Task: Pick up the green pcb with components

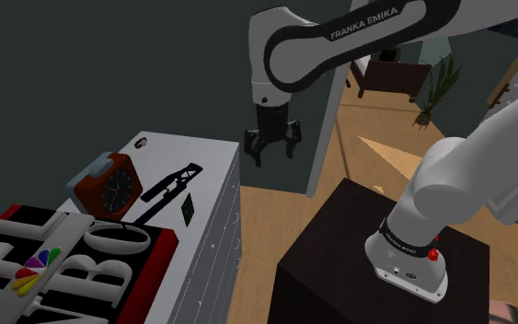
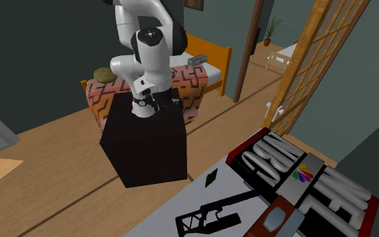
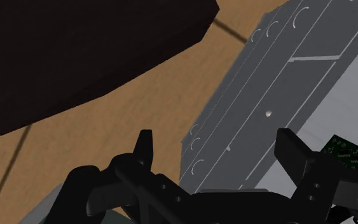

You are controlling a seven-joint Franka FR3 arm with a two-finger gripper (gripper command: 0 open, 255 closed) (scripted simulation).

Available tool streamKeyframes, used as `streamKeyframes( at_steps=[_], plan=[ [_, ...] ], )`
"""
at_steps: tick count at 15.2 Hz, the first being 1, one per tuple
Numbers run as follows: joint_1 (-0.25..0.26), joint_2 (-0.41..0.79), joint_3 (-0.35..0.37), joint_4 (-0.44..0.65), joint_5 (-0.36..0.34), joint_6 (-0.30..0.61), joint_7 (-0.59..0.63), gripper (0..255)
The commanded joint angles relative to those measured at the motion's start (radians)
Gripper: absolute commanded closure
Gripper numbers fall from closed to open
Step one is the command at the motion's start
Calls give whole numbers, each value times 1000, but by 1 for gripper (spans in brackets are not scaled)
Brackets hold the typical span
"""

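My hand (image 1: pixel 273 155) hangs high, seemingly just off the front edge of the grey bench (image 1: pixel 209 164) and over the wood floor (image 1: pixel 266 241). Its fingers are spread wide and there is nothing between them. The green pcb (image 1: pixel 188 209) lies flat on the bench top near the edge that faces the stand (image 1: pixel 376 271). It sits just beside the black tool (image 1: pixel 169 187) and near the big lettered box (image 1: pixel 63 262), while the red-brown clock (image 1: pixel 109 184) stands further in. In the wrist view the pcb shows outside one finger rather than between the two, so I judge I'm in the approach and not lined up.

To do this well, I'd carry the hand across until the pcb sits centred between the fingers. Then I'd turn the wrist so they span its narrower side and descend straight. It looks thin and flat, so I expect the fingertips must come almost to the bench top to catch its edges — slowly, then. I'd also keep off the black tool — a nudge there could slide the pcb away.
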Motion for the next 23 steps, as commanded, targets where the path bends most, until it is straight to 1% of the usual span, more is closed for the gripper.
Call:
streamKeyframes(
  at_steps=[1, 6, 11, 17, 23],
  plan=[
    [-1, 74, 33, 24, 11, 56, 75, 0],
    [-5, 268, 93, 117, -4, 172, 253, 0],
    [9, 474, 117, 243, -60, 263, 435, 0],
    [60, 718, 93, 434, -139, 327, 632, 0],
    [129, 951, 38, 673, -186, 343, 786, 0]
  ],
)
